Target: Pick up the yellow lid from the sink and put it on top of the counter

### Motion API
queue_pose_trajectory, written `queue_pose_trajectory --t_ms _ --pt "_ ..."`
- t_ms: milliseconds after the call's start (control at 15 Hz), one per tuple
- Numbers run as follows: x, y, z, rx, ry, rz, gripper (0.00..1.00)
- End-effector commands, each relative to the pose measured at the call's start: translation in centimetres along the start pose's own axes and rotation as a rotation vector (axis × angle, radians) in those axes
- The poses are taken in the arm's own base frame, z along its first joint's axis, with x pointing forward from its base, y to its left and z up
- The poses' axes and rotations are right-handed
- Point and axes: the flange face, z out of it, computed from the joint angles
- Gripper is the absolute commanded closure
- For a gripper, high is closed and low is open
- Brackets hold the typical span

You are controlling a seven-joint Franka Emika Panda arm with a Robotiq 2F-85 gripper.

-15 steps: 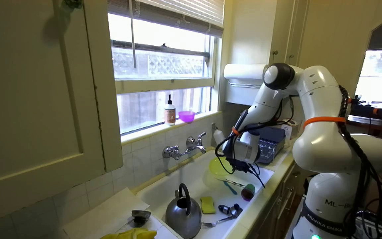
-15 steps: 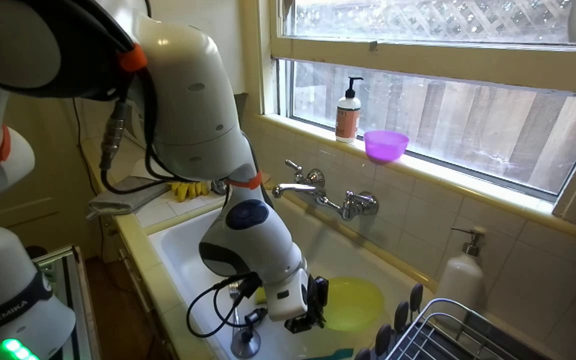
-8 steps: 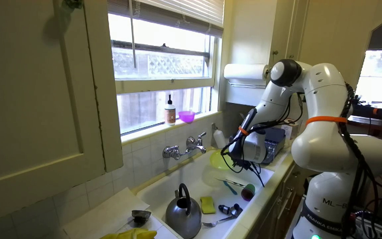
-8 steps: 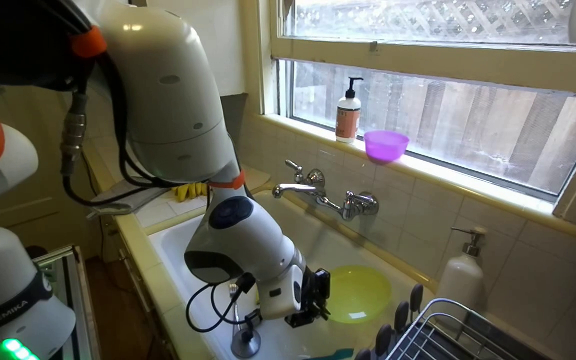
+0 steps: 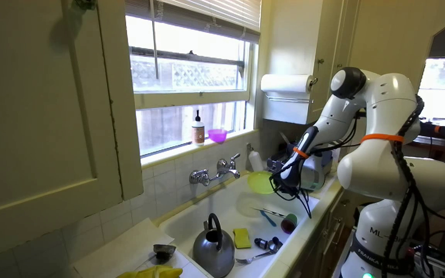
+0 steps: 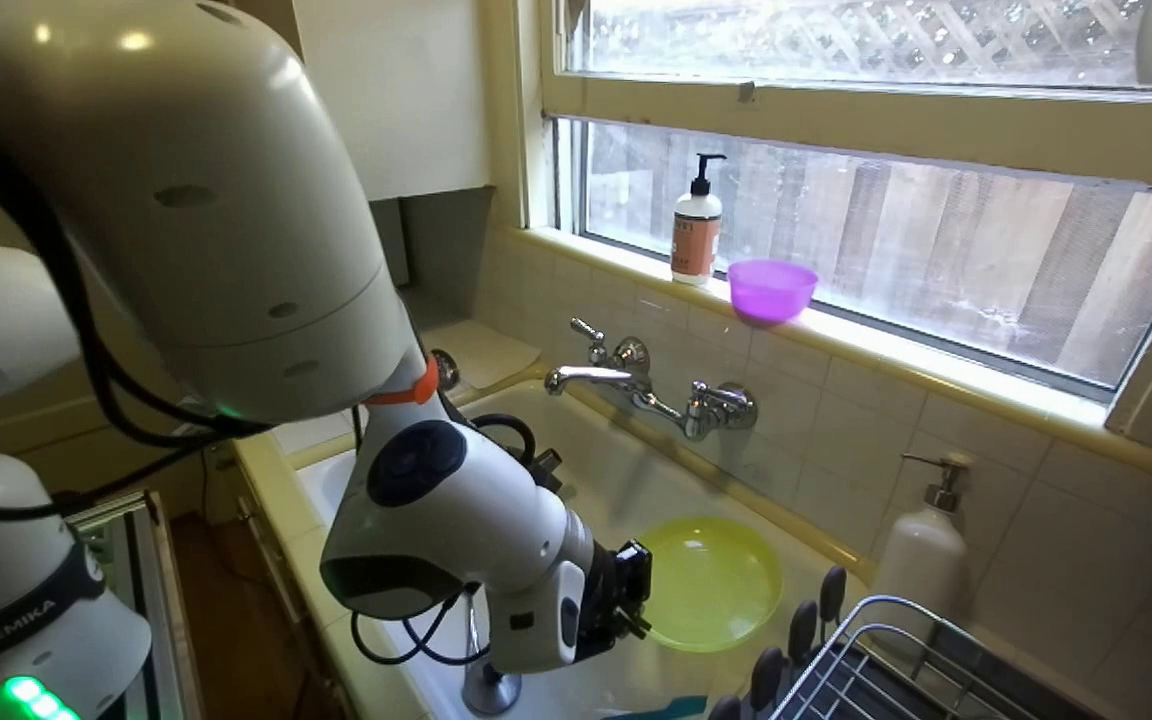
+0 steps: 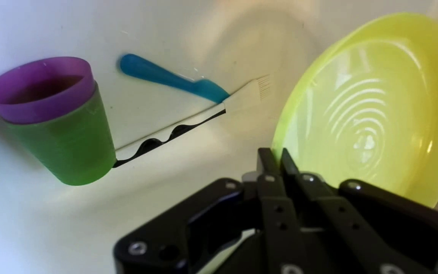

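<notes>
Yellow lid (image 7: 367,114), edge in pincer (image 7: 276,156) (nearly closed)

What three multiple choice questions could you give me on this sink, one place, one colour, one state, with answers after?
1. Where is the magenta bowl?
A) in the dish rack
B) on the windowsill
C) on the floor

2. What colour is the sponge beside the kettle?
A) red
B) blue
C) yellow

3. How is the gripper?
A) shut on the yellow lid
B) wide open
C) shut on the kettle

1 B: both exterior views show it there.
2 C: it shows yellow in an exterior view.
3 A: the wrist view shows the rim between closed jaws.
</notes>
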Motion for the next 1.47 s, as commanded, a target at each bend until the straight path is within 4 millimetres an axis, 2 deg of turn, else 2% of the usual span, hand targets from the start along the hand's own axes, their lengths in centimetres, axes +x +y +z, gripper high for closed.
queue_pose_trajectory --t_ms 0,400,467,667,733,933,1400 --pt "0.5 1.1 -1.4 0.043 -0.037 0.053 0.99" --pt "1.8 2.3 -2.1 0.056 -0.153 0.042 0.99" --pt "1.7 2.1 -1.8 0.059 -0.109 0.026 0.95" --pt "2.2 2.6 -2.1 0.055 -0.126 0.032 0.95" --pt "2.2 2.6 -2.0 0.057 -0.128 0.032 0.99" --pt "1.7 1.8 -1.8 0.048 -0.145 0.041 0.99" --pt "3.2 1.8 -1.6 0.01 -0.14 0.148 0.99"
